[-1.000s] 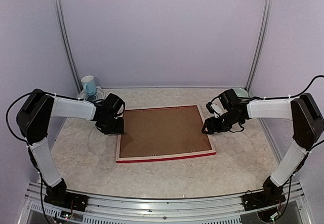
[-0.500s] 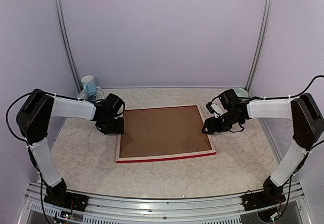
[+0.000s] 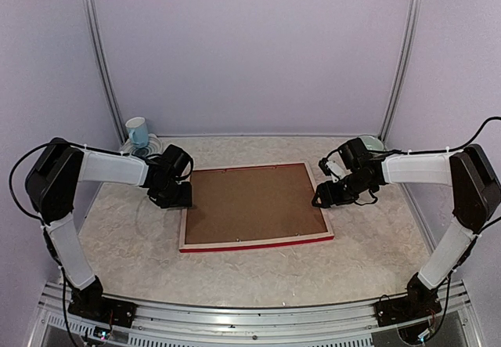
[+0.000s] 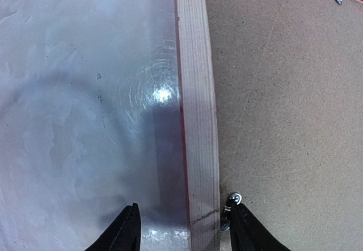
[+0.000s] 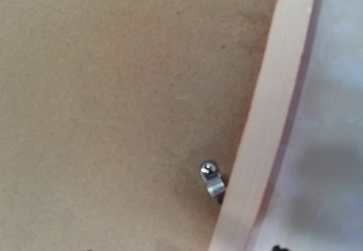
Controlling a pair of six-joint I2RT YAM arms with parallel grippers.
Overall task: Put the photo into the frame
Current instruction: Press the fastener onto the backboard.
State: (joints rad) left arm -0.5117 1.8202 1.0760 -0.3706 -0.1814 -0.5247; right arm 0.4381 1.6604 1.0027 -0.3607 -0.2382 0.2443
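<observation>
The frame (image 3: 258, 243) lies face down mid-table, its red edge toward me and its pale wood back up. A brown backing board (image 3: 254, 202) fills it. The photo is hidden. My left gripper (image 3: 176, 198) sits low at the frame's left rail (image 4: 195, 92). It is open (image 4: 184, 231), one finger over the table and the other over the board by a metal clip (image 4: 233, 197). My right gripper (image 3: 325, 194) hovers over the right rail (image 5: 272, 120), open. Only its dark tips show at the bottom edge of the right wrist view. Another clip (image 5: 211, 180) lies between them.
A blue mug (image 3: 138, 131) stands at the back left corner. A pale green object (image 3: 369, 140) sits at the back right, behind my right arm. Walls close the table at the back and sides.
</observation>
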